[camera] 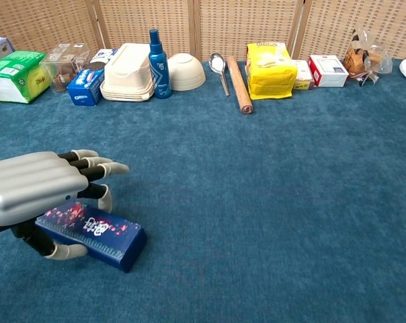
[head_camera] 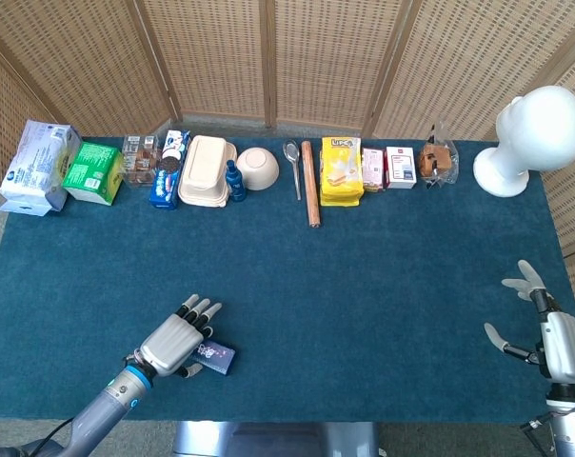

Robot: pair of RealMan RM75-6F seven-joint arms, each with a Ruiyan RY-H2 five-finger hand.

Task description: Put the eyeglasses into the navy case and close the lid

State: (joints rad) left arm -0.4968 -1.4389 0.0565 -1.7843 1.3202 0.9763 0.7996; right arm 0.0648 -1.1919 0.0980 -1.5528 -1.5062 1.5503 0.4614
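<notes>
The navy case [head_camera: 214, 357] [camera: 102, 233] is a long dark blue box with a red and white print. It lies closed on the blue cloth near the front left edge. My left hand [head_camera: 176, 343] [camera: 38, 185] lies over its left end, fingers stretched out. The thumb [camera: 63, 251] sits at the case's near side, and one finger [camera: 105, 198] bends down at the far side. Whether they press the case is unclear. My right hand [head_camera: 546, 338] hovers open at the front right edge, holding nothing. No eyeglasses show in either view.
Along the back edge stand snack packs [head_camera: 92, 171], a beige lunch box [head_camera: 207, 171], a blue bottle [camera: 156, 57], a bowl [head_camera: 257, 168], a spoon, a rolling pin [head_camera: 310, 186], a yellow bag [camera: 270, 70] and small boxes. A white mannequin head [head_camera: 533, 133] sits back right.
</notes>
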